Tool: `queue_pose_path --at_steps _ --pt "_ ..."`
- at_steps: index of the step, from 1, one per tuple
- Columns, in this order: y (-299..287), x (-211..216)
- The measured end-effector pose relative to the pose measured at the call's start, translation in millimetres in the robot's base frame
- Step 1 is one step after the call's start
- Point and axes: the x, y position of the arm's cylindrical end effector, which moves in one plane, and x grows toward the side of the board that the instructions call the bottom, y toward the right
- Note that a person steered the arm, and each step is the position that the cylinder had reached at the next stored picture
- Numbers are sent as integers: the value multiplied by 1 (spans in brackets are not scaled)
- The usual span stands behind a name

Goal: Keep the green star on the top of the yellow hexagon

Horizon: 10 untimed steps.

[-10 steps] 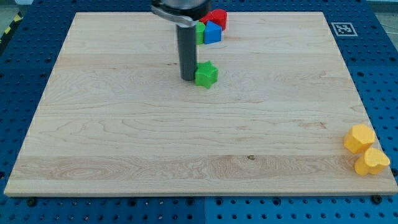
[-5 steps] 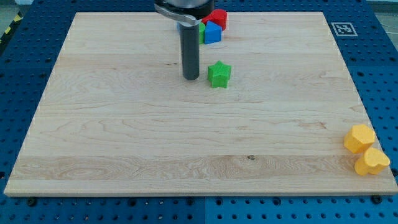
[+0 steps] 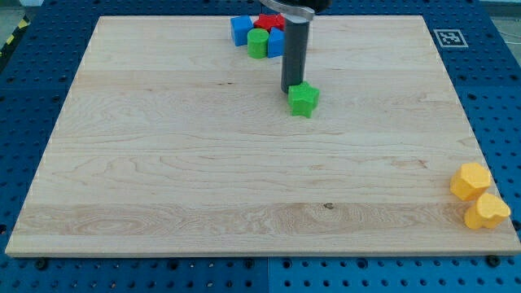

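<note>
The green star [image 3: 304, 100] lies on the wooden board [image 3: 163, 163], above the middle and toward the view's top. My tip [image 3: 291, 89] rests just at the star's upper left, touching or nearly touching it. The yellow hexagon [image 3: 471, 181] sits at the board's right edge near the view's bottom right, far from the star. A yellow heart-shaped block [image 3: 486, 212] lies right below the hexagon.
A cluster of blocks sits at the board's top edge: a blue block [image 3: 241, 29], a green block [image 3: 258, 43], another blue block [image 3: 276, 42] and a red block [image 3: 267, 22] partly behind the rod. A marker tag [image 3: 448, 37] is at top right.
The green star has slid to the right and slightly down. My tip moved right from the star's left side to its upper left, uncovering the cluster at the top.
</note>
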Motion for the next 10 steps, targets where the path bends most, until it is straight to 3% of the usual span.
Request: queue_pose_path --at_steps 3,7,10 --pt "-43 19" --pt "1 39" --pt "75 40"
